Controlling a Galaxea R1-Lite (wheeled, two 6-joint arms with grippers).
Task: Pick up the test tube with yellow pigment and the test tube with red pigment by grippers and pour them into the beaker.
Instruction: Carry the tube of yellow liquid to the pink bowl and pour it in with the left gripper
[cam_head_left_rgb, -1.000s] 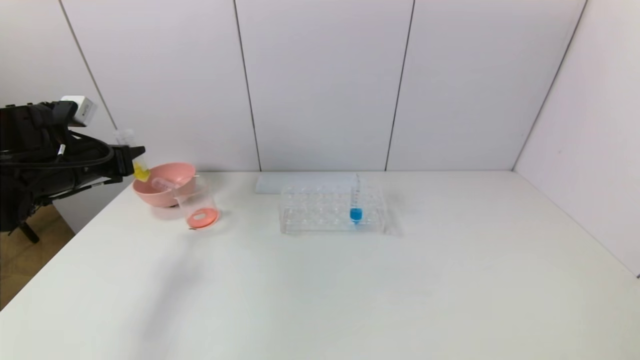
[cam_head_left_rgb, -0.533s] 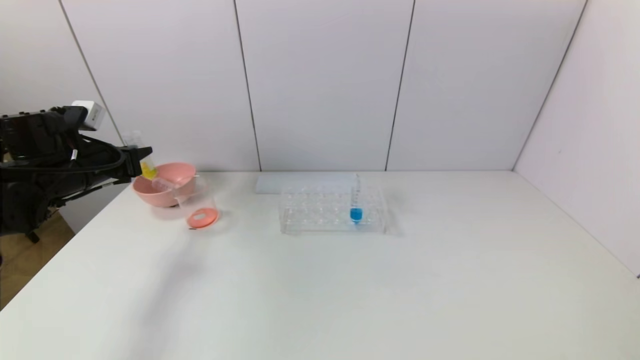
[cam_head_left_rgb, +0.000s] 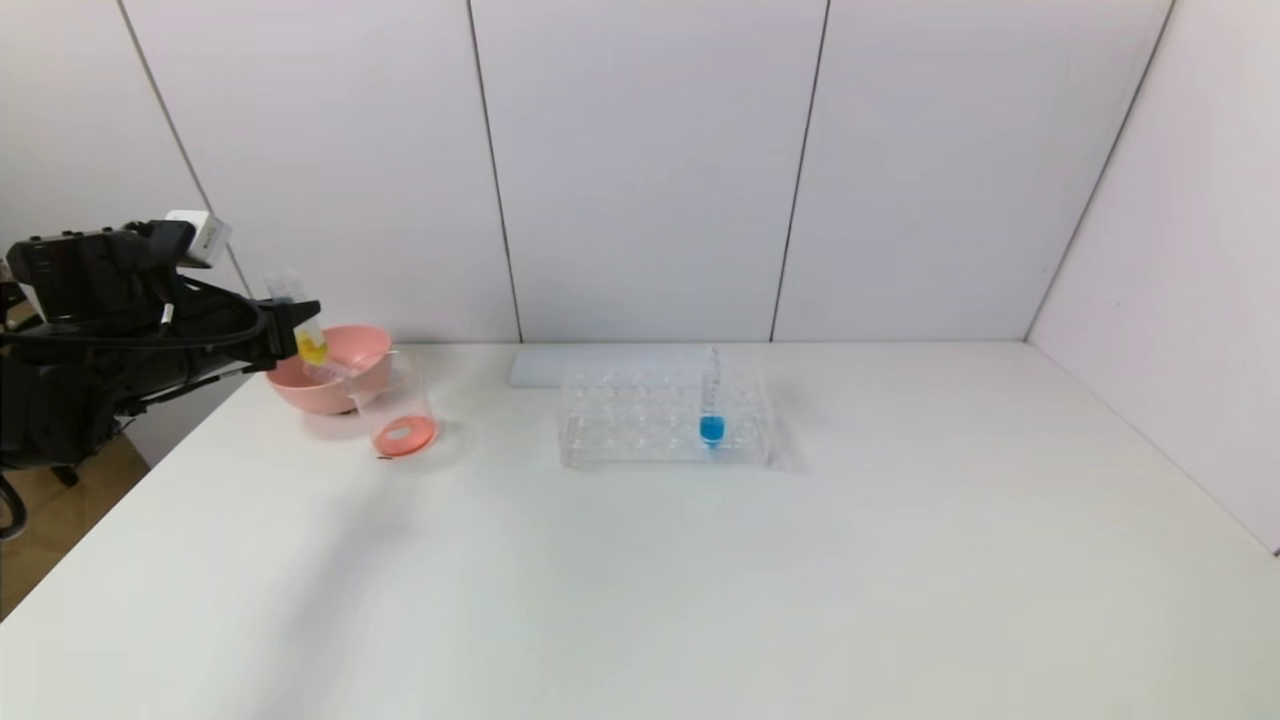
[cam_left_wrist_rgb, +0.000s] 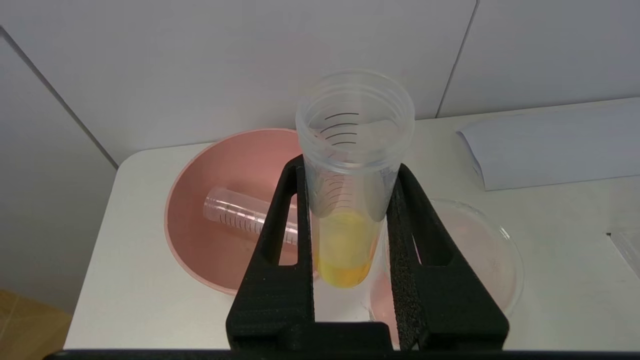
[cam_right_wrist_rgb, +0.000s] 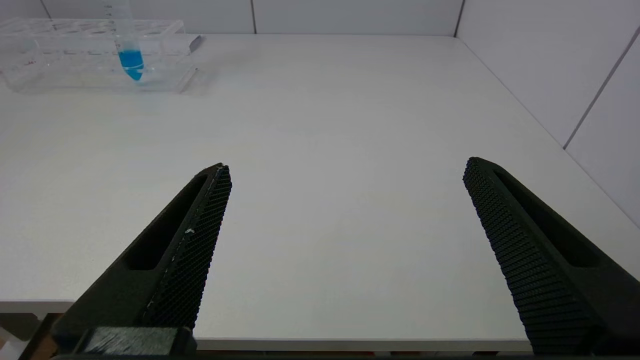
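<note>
Over the pink bowl (cam_head_left_rgb: 330, 372) at the table's (cam_head_left_rgb: 640, 560) far left, the left gripper (cam_left_wrist_rgb: 350, 220) is clamped on the yellow tube (cam_left_wrist_rgb: 350, 200).
It's held upright, mouth up, so nothing spills short of the beaker (cam_head_left_rgb: 398, 412) just beside; clear wall, a little yellow liquid at its rounded bottom. An empty tube (cam_left_wrist_rgb: 245, 216) lies in the bowl. Right gripper (cam_right_wrist_rgb: 345, 200) hangs low at the near edge, fingers wide, holding nothing.

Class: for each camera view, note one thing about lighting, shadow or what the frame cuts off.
Head view: even, soft light; a faint shadow beside the tube rack. Left wrist view: the yellow tube looms large between the left gripper jaws. Right wrist view: the right gripper jaws are cropped at the bottom edge.
</note>
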